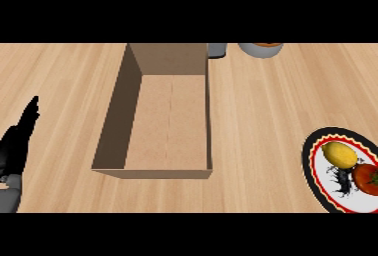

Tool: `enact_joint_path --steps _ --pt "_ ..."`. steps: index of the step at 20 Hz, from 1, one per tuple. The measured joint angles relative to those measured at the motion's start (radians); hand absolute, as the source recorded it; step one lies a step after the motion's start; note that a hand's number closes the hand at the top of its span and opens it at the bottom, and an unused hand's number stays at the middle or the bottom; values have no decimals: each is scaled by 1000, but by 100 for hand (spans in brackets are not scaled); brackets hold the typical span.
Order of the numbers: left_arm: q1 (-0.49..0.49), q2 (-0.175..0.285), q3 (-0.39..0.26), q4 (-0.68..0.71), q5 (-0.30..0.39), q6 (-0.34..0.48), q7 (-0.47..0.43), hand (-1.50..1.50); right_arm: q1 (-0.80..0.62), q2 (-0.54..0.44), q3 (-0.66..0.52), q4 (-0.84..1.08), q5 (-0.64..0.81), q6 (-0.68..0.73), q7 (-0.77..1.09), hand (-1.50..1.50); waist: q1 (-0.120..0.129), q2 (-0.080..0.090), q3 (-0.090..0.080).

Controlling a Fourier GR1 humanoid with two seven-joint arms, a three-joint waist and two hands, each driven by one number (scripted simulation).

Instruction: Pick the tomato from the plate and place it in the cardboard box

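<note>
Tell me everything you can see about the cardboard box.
The cardboard box is plain brown, long and rectangular, open at the top with upright walls and a bare floor; no item shows inside. It sits flat on the wooden counter, left of the plate. The left hand rests apart at the left edge.

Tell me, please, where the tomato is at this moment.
In the head view, the tomato sits on the plate at the lower right edge, just below the lemon and right of the box.
</note>
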Motion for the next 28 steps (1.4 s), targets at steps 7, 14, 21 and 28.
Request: enact_joint_path --steps 7,14,21,28 --pt "-7 -18 40 21 -18 -28 -23 0 -59 62 1 -13 108 37 85 -150 -4 0 1" --pt "-1 -61 47 1 -64 -29 -9 0 -49 126 -29 -58 175 66 94 -150 -7 -1 1" --pt "25 -69 84 12 -71 -51 -59 0 -5 169 -55 -180 193 119 83 -150 -8 -1 0" --pt "34 -84 93 -27 -91 -68 -29 0 61 224 -59 -325 264 165 161 -150 -8 -1 0"
